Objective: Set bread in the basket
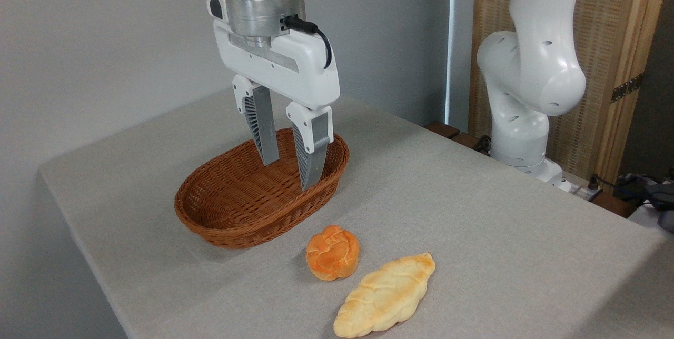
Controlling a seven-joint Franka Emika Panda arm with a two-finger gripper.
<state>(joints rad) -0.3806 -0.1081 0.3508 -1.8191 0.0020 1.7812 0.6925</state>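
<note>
The bread [333, 252], a small round orange-brown bun with a knotted top, lies on the grey table in front of the basket. The basket [247, 212] is an oval reddish-brown wicker one, shallow and holding nothing. My gripper [289, 175] hangs in the air above the basket's right half, fingers pointing down and open with nothing between them. The bun sits lower in the picture than the fingertips, apart from them.
A longer pale yellow braided loaf [384, 297] lies just right of the bun, close to the table's front edge. The arm's white base [526, 107] stands at the back right beside a wooden screen. Bare grey tabletop [500, 233] spreads to the right.
</note>
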